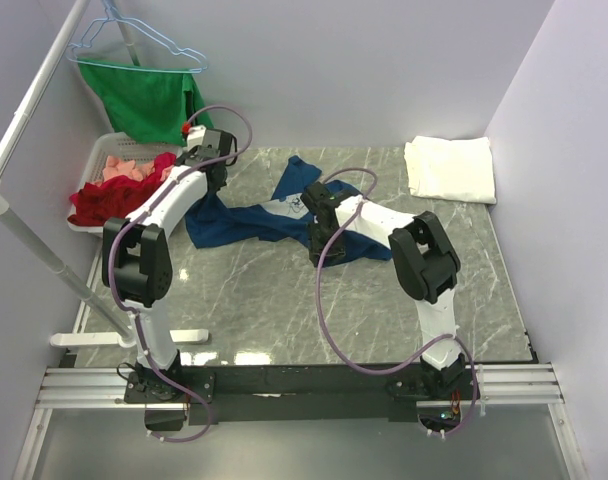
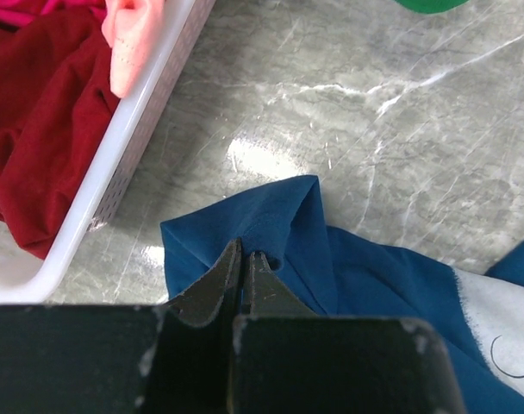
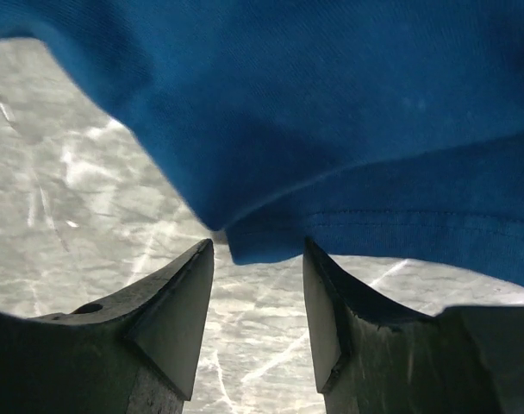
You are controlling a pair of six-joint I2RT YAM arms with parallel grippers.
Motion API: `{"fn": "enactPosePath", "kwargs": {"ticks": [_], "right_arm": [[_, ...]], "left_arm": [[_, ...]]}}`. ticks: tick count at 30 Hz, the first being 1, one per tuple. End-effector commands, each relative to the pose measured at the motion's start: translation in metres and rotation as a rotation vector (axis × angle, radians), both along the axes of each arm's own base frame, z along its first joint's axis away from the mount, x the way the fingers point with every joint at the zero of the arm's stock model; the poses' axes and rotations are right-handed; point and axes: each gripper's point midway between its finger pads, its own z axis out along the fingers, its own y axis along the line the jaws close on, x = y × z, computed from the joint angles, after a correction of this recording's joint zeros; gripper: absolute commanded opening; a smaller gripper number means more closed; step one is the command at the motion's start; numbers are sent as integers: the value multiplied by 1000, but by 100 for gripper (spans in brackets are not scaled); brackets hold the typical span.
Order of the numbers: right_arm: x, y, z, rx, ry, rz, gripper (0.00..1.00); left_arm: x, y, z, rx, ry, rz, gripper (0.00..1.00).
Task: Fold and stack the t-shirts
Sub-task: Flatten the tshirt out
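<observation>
Navy t-shirt crumpled, long axis left-right; left tool clamped on it; right tool apart beside hem.

A crumpled t-shirt lies mid-way across the table, a folded t-shirt in the far right corner, a basket of clothes at the far left edge.

- Setting: a robotics laboratory test cell.
- Left arm and right arm mounted on an aluminium rail at the near edge of the worktop; purple cable looped in the open.
- Plain pale partition walls enclose the marble-patterned worktop beyond and beside the left end effector and right end effector.
- Staged props: white basket just left of the left end effector; wire hanger with green cloth beyond it.
</observation>
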Motion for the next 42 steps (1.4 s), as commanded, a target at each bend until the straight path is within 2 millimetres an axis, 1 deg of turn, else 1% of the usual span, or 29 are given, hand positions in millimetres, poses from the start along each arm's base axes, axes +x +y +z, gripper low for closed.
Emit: {"fn": "enactPosePath", "kwargs": {"ticks": [1, 5, 8, 9, 14, 16, 17, 18, 19, 21, 23, 24, 25, 26, 27, 28, 29, 30, 31, 32, 33, 34, 35, 37, 38, 39, 40, 41, 42], "right_arm": [[15, 19, 9, 46, -53, 28, 53], [15, 14, 0, 10, -35, 22, 52], [11, 7, -7, -40, -16, 16, 43], [9, 4, -9, -52, -10, 8, 36], [0, -13, -13, -120, 8, -14, 25], [-5, -20, -15, -147, 22, -22, 18], [-5, -24, -14, -163, 16, -28, 14], [-7, -27, -14, -176, 16, -34, 3], [-8, -29, -10, -181, 11, -39, 0], [-6, -36, -3, -207, -16, -61, 0], [-4, -42, 16, -219, -57, -78, 0], [3, -49, 27, -250, -103, -106, 0], [4, -55, 46, -256, -134, -124, 0], [7, -60, 59, -262, -164, -139, 0], [18, -69, 76, -271, -214, -184, 0], [19, -77, 98, -258, -247, -213, 0], [23, -85, 110, -250, -270, -244, 0], [34, -99, 127, -229, -302, -307, 0], [37, -113, 146, -217, -335, -350, 0], [41, -123, 158, -206, -356, -389, 0], [49, -131, 177, -180, -397, -429, 0], [55, -152, 196, -163, -432, -491, 0], [59, -161, 209, -148, -463, -520, 0], [70, -181, 246, -105, -556, -579, 0], [73, -186, 257, -95, -584, -590, 0], [78, -190, 277, -73, -632, -599, 0], [81, -192, 287, -61, -658, -607, 0], [83, -194, 295, -50, -679, -606, 0], [86, -194, 311, -34, -718, -604, 0]], "left_arm": [[1, 3, 21, -35, -65, 13, 1], [1, 5, 21, -43, -67, 14, 1], [0, 5, 19, -44, -62, 14, 1], [0, 6, 19, -46, -63, 14, 1], [-2, 7, 18, -51, -63, 14, 1], [-2, 7, 18, -55, -64, 15, 1], [-2, 7, 19, -54, -65, 14, 1], [-3, 7, 18, -55, -63, 13, 1], [-3, 7, 20, -55, -65, 13, 1], [-3, 7, 23, -56, -68, 11, 1], [-3, 7, 30, -58, -79, 8, 1], [-4, 7, 34, -59, -82, 8, 1], [-4, 7, 38, -60, -89, 7, 1], [-5, 7, 49, -63, -103, 5, 1], [-5, 8, 56, -64, -116, 5, 1], [-6, 8, 64, -66, -127, 4, 1], [-7, 8, 82, -74, -165, 2, 1], [-8, 9, 91, -72, -177, -1, 1], [-9, 9, 101, -76, -197, -2, 1], [-11, 10, 123, -86, -245, -6, 1], [-14, 10, 134, -90, -265, -10, 1], [-16, 10, 146, -93, -289, -14, 1], [-20, 11, 169, -104, -341, -17, 1], [-24, 11, 191, -110, -386, -31, 1], [-30, 13, 213, -118, -436, -36, 1], [-32, 13, 224, -116, -458, -44, 1], [-35, 14, 236, -119, -488, -52, 1], [-41, 15, 259, -129, -541, -59, 1], [-44, 13, 269, -127, -560, -80, 1]]}}
